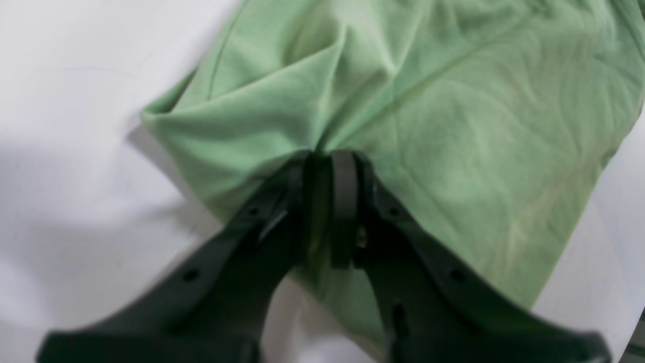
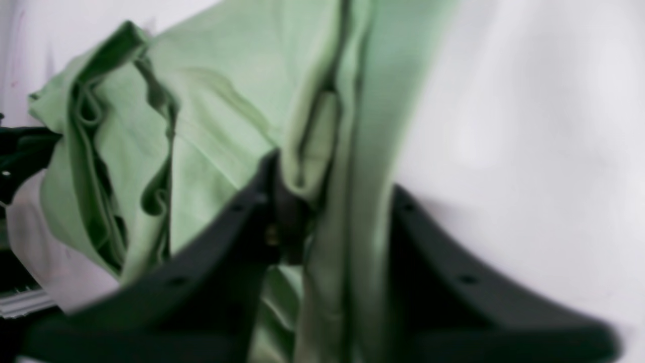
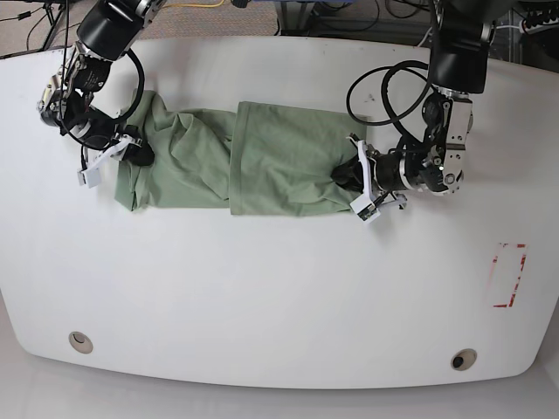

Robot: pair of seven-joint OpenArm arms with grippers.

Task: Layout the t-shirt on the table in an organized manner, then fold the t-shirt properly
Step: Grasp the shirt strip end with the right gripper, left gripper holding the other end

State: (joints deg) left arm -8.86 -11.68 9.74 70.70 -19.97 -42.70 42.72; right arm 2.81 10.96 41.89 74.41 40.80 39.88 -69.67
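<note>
Sage-green soft knit t-shirt (image 3: 253, 161) already narrow band along worktop (image 3: 279, 288) far edge; cross folds left. Left fingers (image 1: 347, 166) and right fingers (image 2: 262, 201) clenched on opposite ends.

Sage-green t-shirt (image 3: 236, 159) lies as creased band across white table (image 3: 279, 288), apparently folded over.

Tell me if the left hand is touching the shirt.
Touching. The left wrist view shows the left hand shut on a pinched fold of the shirt.
</note>
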